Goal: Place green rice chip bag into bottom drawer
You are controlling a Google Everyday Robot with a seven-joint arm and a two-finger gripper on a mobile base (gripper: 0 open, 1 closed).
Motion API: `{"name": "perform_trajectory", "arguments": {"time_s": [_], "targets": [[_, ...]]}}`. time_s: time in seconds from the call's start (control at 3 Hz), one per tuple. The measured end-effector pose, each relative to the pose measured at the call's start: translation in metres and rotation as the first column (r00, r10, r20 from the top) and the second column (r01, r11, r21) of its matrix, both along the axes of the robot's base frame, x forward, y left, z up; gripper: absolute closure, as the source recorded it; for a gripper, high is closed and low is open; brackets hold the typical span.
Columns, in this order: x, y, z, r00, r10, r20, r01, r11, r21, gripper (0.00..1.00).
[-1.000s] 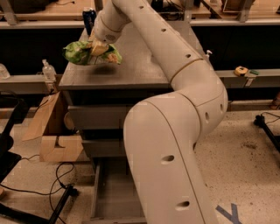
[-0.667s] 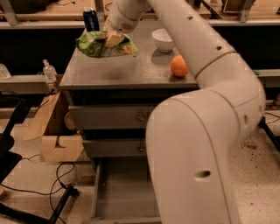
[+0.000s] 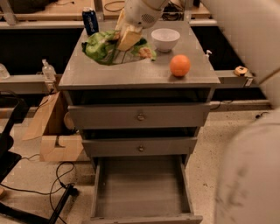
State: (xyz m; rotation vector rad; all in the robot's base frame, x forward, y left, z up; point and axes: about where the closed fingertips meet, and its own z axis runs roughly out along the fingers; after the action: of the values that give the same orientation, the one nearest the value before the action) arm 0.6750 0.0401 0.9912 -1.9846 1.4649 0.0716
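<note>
The green rice chip bag (image 3: 101, 46) is at the back left of the cabinet top (image 3: 131, 73), crumpled and spread wide, well above the bottom drawer (image 3: 142, 189). The gripper (image 3: 127, 40) is clamped on the bag's middle, its tan fingers (image 3: 130, 38) pressed into the foil. I cannot tell whether the bag rests on the top or hangs just off it.

The bottom drawer is pulled out toward the camera, its flat grey floor in view between low side walls. The two knobbed drawers (image 3: 140, 116) above it are pushed in.

A blue can (image 3: 90, 19) stands just behind the bag at the back left corner. A white bowl (image 3: 165, 38) sits just right of the bag, and an orange (image 3: 180, 65) lies nearer the front right edge, apart from both. The front left of the top is bare metal.

A cardboard box (image 3: 51, 133) leans against the cabinet's left side, with black cables (image 3: 52, 177) on the floor in front of it.

The white arm (image 3: 251, 170) fills the right side, rises out of view, and comes down onto the bag from the top edge, wrist (image 3: 142, 9) pointing down.
</note>
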Motion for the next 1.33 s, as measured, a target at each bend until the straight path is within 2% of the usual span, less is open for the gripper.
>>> {"name": "perform_trajectory", "arguments": {"time_s": [0.33, 1.0, 1.33], "targets": [[-0.049, -0.005, -0.008, 0.9951, 0.098, 0.006, -0.098, 0.995, 0.003, 1.00], [-0.054, 0.000, -0.024, 0.9958, 0.091, 0.001, -0.091, 0.996, 0.004, 1.00], [-0.093, 0.006, -0.025, 0.9990, 0.037, 0.027, -0.039, 0.995, 0.092, 1.00]]}}
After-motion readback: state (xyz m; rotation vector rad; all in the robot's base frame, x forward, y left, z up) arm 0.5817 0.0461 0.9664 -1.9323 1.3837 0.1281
